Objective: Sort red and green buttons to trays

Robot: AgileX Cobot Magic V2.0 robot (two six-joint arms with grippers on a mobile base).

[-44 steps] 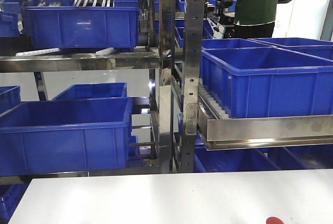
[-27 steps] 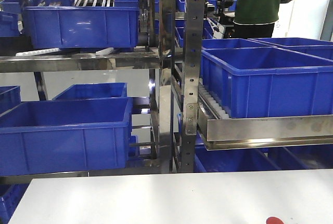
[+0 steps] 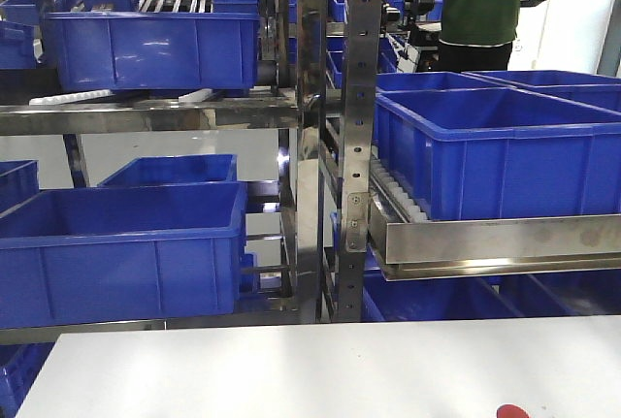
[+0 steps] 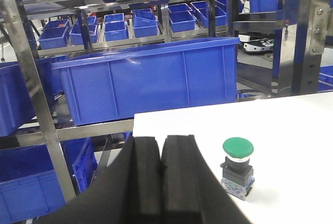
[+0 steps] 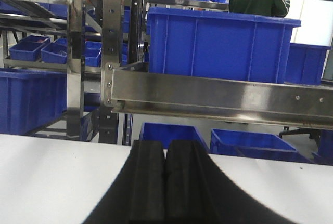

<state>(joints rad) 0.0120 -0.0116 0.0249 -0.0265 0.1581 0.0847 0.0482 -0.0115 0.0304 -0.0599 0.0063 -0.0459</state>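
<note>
The green-capped mushroom-head push button (image 4: 238, 167) stands upright on the flat white desk (image 4: 296, 130), its round green cap on top of a dark block base with a blue-tinged clear part at the bottom. In the left wrist view it sits just to the right of the left claw (image 4: 161, 146), close beside it but not touching. That claw's two black padded fingers (image 4: 143, 172) are pressed flat against each other, with only a thin seam between them and nothing held. The left claw reaches out near the desk's left edge, and beyond that edge a large deep blue plastic crate (image 4: 151, 81) rests on a shiny steel rack (image 4: 31, 83); smaller blue bins fill the shelves farther back. The right claw (image 5: 165, 148) is likewise closed to a seam, its black fingers (image 5: 184, 182) meeting and holding nothing, over bare white desk. Ahead of it a long brushed steel rail (image 5: 208, 96) runs across the rack, with another deep blue crate (image 5: 218, 42) above. In the front view only a sliver of the red-capped push button (image 3: 511, 411) shows, at the near right of the desk against the bottom border; its base is cut off. Far back at the upper right a person in a green top (image 3: 480, 6) stands behind the racks.
</note>
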